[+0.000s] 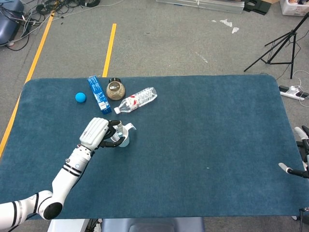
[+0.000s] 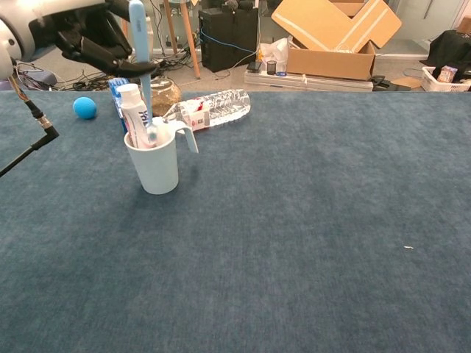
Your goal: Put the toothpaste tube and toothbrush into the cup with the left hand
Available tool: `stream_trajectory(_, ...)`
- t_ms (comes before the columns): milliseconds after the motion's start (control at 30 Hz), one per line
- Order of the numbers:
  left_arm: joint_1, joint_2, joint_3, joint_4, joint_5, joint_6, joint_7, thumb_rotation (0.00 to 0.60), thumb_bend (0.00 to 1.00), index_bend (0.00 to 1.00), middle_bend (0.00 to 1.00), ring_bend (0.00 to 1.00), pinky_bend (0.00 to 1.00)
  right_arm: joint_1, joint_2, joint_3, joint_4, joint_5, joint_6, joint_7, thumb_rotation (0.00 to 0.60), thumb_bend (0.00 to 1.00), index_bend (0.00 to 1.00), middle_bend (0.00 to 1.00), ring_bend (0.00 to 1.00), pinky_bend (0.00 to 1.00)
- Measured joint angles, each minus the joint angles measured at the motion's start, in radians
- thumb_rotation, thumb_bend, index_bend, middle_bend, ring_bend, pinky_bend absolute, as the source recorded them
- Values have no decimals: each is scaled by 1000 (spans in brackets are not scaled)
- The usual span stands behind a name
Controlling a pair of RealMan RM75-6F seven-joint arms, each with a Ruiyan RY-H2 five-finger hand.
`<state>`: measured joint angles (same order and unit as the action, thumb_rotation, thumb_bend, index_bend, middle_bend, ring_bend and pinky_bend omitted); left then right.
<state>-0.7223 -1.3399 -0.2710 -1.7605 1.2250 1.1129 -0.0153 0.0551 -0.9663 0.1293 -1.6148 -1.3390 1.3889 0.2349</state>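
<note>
My left hand [image 2: 92, 40] hovers directly over the white plastic cup with a side handle [image 2: 156, 165], fingers curled around the top of the light blue toothbrush [image 2: 140, 51], which I hold upright with its lower end down inside the cup. The white toothpaste tube with a white cap [image 2: 134, 118] stands in the same cup, just below my fingers, leaning against the rim on the side toward my wrist. From the head view my left hand [image 1: 96, 133] covers most of the cup [image 1: 124, 141]. Beyond my fingers lie a clear plastic water bottle on its side [image 2: 213, 108], a blue rectangular carton [image 1: 99, 94], a brownish round jar [image 1: 115, 90] and a small blue ball [image 2: 85, 107]. All of it sits on the dark blue cloth-covered table [image 2: 309, 243]. My right hand [image 1: 301, 157] shows only at the right edge of the head view; it is fully open
</note>
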Motion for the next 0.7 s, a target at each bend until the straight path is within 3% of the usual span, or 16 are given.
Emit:
stream_trajectory(200,16,-59,-22,63,20,52,-72,600,305,584,1000,1000,1000,0,-1,1,1,2,-1,0,600,0,0,0,0,598)
stream_trajectory(700,21,-117,-12,190,28,30,-145,600,305,586,1000,1000,1000,-1,1,2,4,4,-1,7,600,0,0,0,0,598)
